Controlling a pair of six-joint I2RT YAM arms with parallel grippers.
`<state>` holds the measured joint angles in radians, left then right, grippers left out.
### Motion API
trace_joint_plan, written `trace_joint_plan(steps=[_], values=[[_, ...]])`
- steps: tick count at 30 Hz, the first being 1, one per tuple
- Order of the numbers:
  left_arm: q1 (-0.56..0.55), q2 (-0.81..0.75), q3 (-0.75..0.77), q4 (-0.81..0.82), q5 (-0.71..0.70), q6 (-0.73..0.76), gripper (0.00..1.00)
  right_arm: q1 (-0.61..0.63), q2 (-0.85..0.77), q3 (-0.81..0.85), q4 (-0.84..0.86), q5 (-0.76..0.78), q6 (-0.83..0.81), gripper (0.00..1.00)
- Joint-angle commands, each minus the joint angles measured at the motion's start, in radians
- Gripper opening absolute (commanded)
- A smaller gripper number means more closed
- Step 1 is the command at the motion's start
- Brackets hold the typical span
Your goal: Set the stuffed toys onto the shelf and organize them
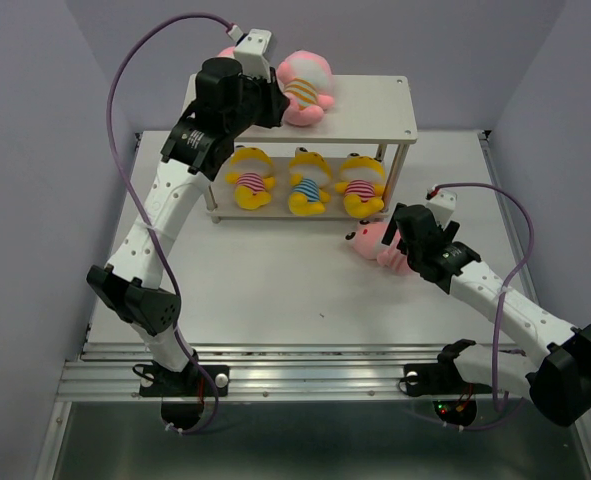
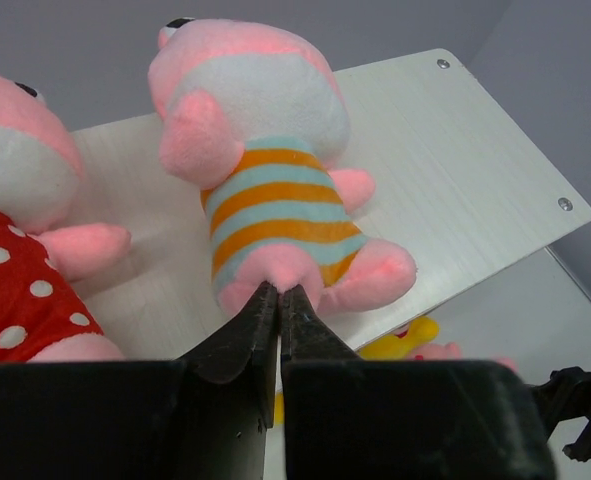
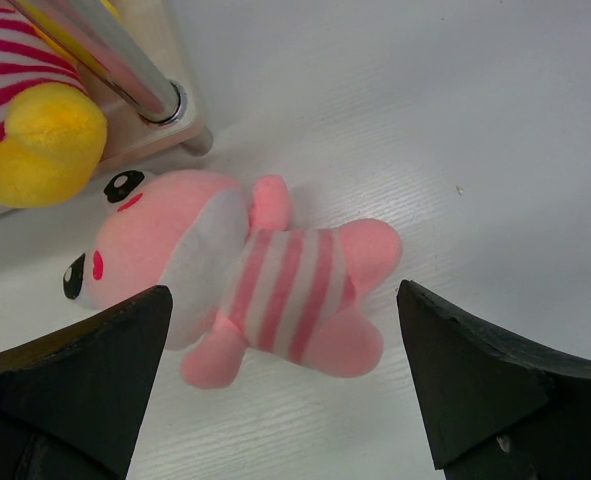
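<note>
The shelf (image 1: 375,105) stands at the back of the table. Three yellow toys (image 1: 308,182) sit in a row on its lower board. On the top board (image 2: 455,180) a pink toy in orange and blue stripes (image 2: 275,190) sits next to a pink toy in red polka dots (image 2: 20,270). My left gripper (image 2: 278,292) is shut, pinching the striped toy's bottom edge. A third pink toy in pink stripes (image 3: 265,285) lies face up on the table by the shelf's right front leg. My right gripper (image 3: 284,292) is open, a finger on either side of it.
The shelf's metal leg (image 3: 125,70) and a yellow toy (image 3: 30,130) are just beyond the lying toy. The right half of the top board is bare. Purple walls close in the table at the back and sides.
</note>
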<state>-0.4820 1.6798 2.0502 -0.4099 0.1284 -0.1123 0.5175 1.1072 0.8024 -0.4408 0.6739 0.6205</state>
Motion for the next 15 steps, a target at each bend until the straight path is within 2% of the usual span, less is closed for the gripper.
trace_joint_plan(steps=[1,8,15], values=[[0.003,-0.058,-0.015,0.051,0.031,-0.012,0.06,-0.005,-0.01,-0.006,0.048,0.01,-0.004,1.0],[0.005,-0.083,-0.041,0.06,0.02,-0.043,0.01,-0.005,-0.015,-0.008,0.05,0.006,-0.004,1.0],[0.005,-0.117,-0.076,0.077,0.005,-0.076,0.01,-0.005,-0.018,-0.011,0.053,0.0,-0.004,1.0]])
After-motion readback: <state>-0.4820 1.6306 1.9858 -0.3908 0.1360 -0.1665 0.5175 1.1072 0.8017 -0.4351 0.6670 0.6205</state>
